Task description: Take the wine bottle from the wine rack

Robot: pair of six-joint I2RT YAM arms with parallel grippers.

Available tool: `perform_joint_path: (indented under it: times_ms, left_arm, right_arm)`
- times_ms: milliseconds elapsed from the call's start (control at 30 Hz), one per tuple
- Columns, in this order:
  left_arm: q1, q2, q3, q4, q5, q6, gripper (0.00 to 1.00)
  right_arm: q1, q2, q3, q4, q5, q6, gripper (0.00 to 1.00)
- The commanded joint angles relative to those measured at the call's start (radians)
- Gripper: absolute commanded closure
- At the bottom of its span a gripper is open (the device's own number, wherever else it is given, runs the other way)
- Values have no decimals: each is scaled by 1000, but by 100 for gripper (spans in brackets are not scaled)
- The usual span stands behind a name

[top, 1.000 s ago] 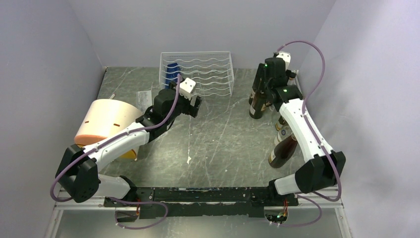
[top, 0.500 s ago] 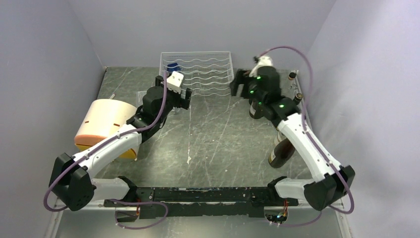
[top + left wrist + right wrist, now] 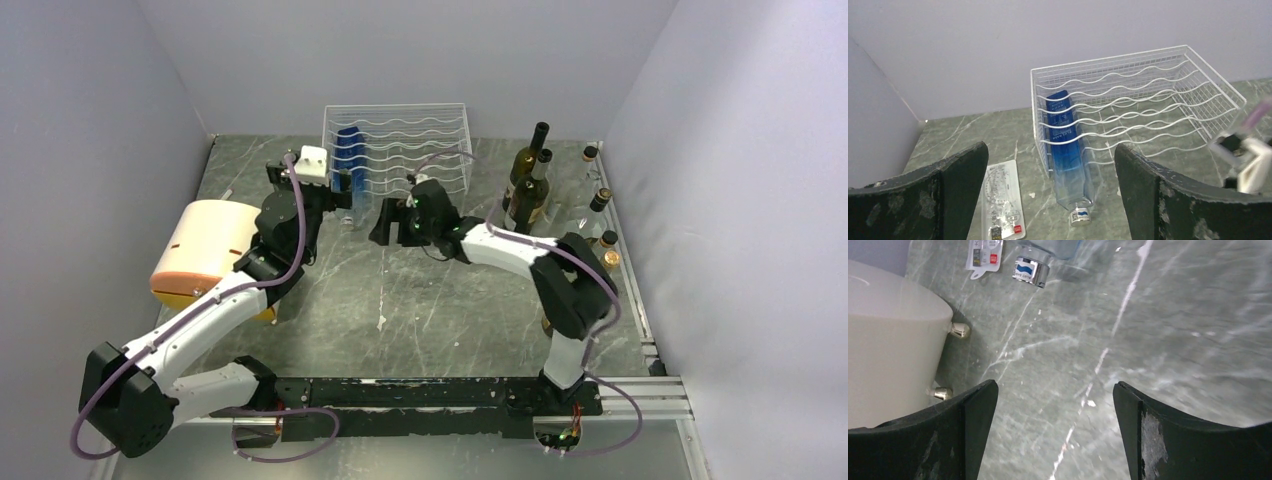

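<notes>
The wine bottle (image 3: 1066,150) in the leftmost bay of the wine rack (image 3: 1108,58); drum (image 3: 205,245) left, standing bottles (image 3: 527,190) right.

Left arm (image 3: 210,310) forward, jaws wide, right arm (image 3: 500,246) seemingly likewise

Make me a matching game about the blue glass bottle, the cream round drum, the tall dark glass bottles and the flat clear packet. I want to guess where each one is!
Things:
1. blue glass bottle
2. cream cylindrical drum
3. tall dark glass bottles
4. flat clear plastic packet

Places:
A. standing upright, right of the white wire rack
B. lying flat, left of the rack
C. lying in the rack's leftmost slot, cap poking out the front
D. lying on its side, far left

Pairs: 1-C, 2-D, 3-A, 4-B
</notes>
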Motion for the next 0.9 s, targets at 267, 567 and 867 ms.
perform_joint_path:
  times_ms: [267,567,867]
  left_arm:
    - [24,23,20,1,21,-35,1]
    - [31,30,28,-10,40,-39,2]
    - [54,28,32,-22,70,-63,2]
  right_arm:
    - [32,390,229,433,-63,304,0]
    - [30,549,352,466,54,408,0]
    - [18,642,429,442,120,456,0]
